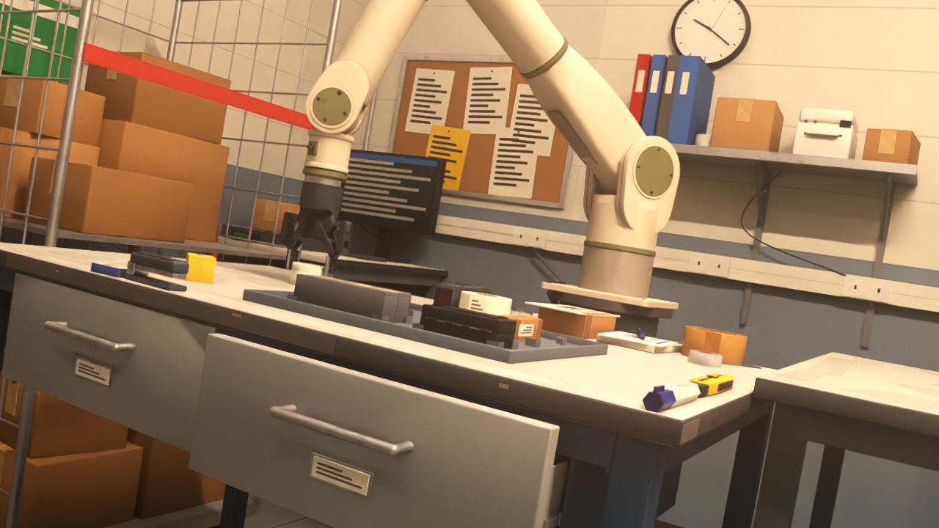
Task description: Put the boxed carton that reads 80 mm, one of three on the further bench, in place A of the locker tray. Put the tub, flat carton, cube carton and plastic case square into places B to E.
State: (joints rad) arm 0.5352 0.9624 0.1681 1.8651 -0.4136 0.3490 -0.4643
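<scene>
On the near bench the grey locker tray [420, 322] holds several things. A long grey carton [351, 295] lies at its left end. A black plastic case [469, 323] lies near the middle. A white carton [484, 302] sits behind the case, with a dark carton [453, 293] beside it. A small brown cube carton [525, 327] is at the case's right end. A white tub [306, 268] stands on the bench behind the tray's left end. My gripper [314, 253] is open and empty, just above the tub.
A wire cage of big cartons [125, 144] stands at the left. A monitor [393, 190] is behind my gripper. A yellow block [200, 267] and blue tools [148, 268] lie at the bench's left. A brown carton [576, 320], tape roll [714, 343] and marker [671, 396] lie right of the tray.
</scene>
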